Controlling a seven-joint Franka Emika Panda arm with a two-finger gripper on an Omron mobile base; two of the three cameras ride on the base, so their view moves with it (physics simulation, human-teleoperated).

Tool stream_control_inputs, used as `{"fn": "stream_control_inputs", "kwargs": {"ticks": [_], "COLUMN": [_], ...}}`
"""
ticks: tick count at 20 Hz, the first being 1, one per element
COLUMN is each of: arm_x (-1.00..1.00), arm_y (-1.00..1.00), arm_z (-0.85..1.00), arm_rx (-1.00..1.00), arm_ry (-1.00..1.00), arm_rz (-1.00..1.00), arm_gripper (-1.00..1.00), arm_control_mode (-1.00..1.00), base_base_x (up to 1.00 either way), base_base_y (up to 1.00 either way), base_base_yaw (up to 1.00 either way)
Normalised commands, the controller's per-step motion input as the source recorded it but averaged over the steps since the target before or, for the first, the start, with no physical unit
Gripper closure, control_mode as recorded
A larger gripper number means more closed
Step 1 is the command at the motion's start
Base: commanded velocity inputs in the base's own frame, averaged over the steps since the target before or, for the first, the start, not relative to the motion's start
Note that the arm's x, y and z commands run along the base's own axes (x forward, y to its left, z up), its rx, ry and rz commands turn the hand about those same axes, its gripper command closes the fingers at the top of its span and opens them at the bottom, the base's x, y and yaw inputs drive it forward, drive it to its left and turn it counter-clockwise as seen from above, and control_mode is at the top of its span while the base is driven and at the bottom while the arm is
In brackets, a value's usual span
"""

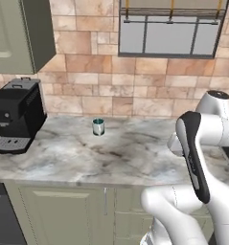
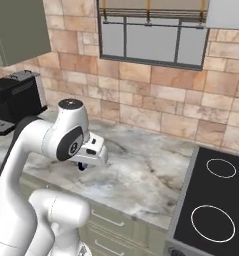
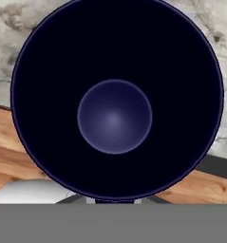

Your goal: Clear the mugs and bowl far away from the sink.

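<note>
The navy mug [image 3: 115, 102] takes up most of the hand view, seen straight down its dark inside to the paler round bottom, with marbled counter behind it at the top and wood floor at the lower left and right. The gripper [image 2: 83, 165] is clenched on this mug, whose dark underside peeks out below the hand at centre left of the right base view, above the counter [image 2: 141, 175]. The teal mug [image 1: 98, 127] stands alone at upper centre of the left base view, right of the black coffee machine [image 1: 15, 115]. Judging by this, one mug looks placed, one is in transit, and the bowl remains. The arm folds tightly, elbow high, hand pointing down near the counter's front edge.
</note>
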Motion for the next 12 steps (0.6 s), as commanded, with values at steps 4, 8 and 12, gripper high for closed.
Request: {"fn": "stream_control_inputs", "kwargs": {"ticks": [4, 8, 12], "arm_x": [0.5, 0.66, 0.56], "arm_y": [0.08, 0.24, 0.28], "arm_z": [-0.03, -0.08, -0.03], "arm_rx": [0.0, 0.0, -0.01], "arm_ry": [0.02, 0.01, 0.0], "arm_rz": [0.23, 0.16, 0.09], "arm_gripper": [1.0, 1.0, 1.0], "arm_control_mode": [-1.0, -1.0, -1.0], "base_base_x": [0.09, 0.0, 0.0], "base_base_y": [0.0, 0.0, 0.0], "base_base_yaw": [0.09, 0.0, 0.0]}}
